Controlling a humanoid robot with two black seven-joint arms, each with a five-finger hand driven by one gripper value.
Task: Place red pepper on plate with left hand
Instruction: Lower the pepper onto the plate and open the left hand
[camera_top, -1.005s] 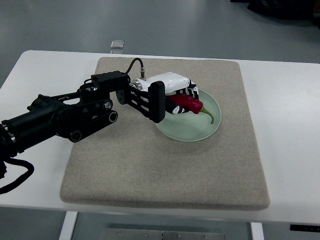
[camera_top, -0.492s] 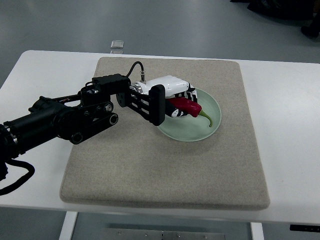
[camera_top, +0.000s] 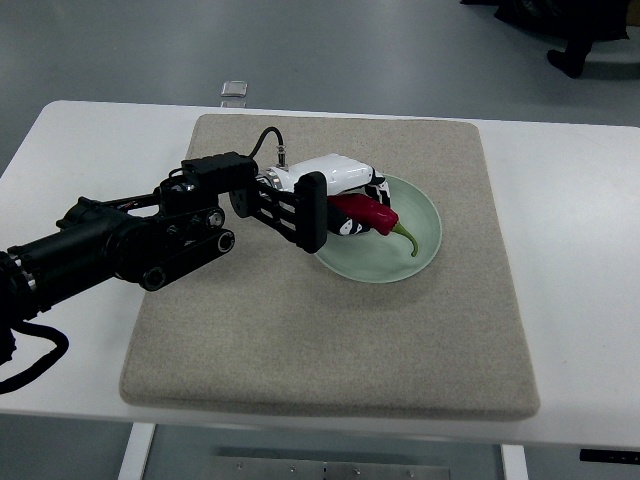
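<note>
Pepper over plate, not let go yet

Left hand (camera_top: 335, 200) has slid a bit toward the mat's (camera_top: 330, 330) left edge, fingers clamped on red pepper (camera_top: 368, 212), which looks lower over plate (camera_top: 425, 240) w/ tip near middle; release prob. next.

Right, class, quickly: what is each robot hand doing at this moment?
Left hand: closed on the red pepper, over the plate.
Right hand: not in view.
</note>
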